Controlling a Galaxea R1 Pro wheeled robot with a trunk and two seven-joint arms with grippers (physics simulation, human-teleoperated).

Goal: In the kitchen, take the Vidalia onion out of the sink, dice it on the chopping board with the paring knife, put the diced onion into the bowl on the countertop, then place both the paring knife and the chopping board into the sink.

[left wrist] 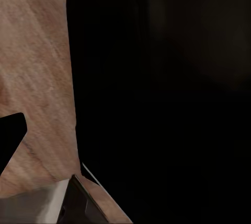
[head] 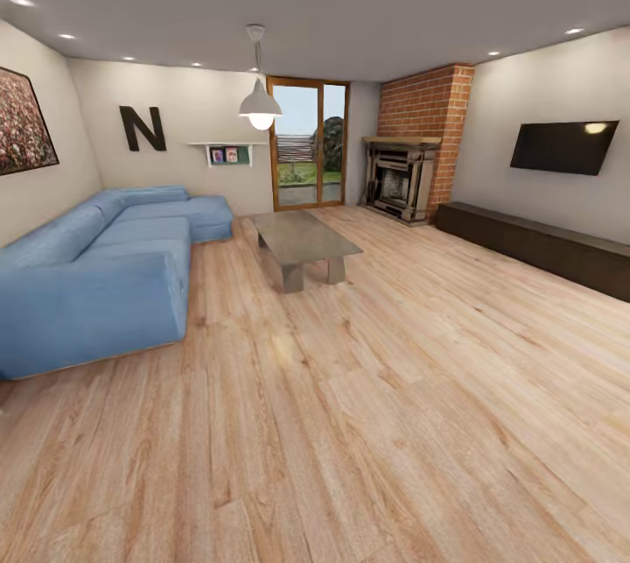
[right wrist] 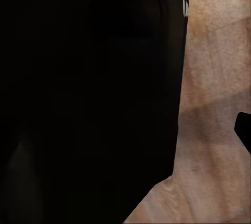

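Claw state cannot be told on either arm: the left wrist view is mostly a large black mass close to the lens, with a small dark wedge at one edge that may be part of the left arm's hardware, and the right wrist view is likewise mostly black with a small dark shape at its edge. Neither picture shows fingertips clearly enough to say spread or pressed together. Beside the black in both wrist views lies pale light-brown wooden plank floor, also seen in the right wrist view.

From the head camera the same plank floor stretches across a living room. At near left stands a long blue fabric corner sofa. Past it, towards the middle, sits a low grey rectangular coffee table, with a white pendant lamp hanging above. On the far wall are a large dark letter N and a small white shelf, and right of them a wood-framed glass door. Further right rises a red brick chimney with a fireplace. On the right wall hangs a flat black television over a long low dark cabinet. A framed picture hangs on the left wall.
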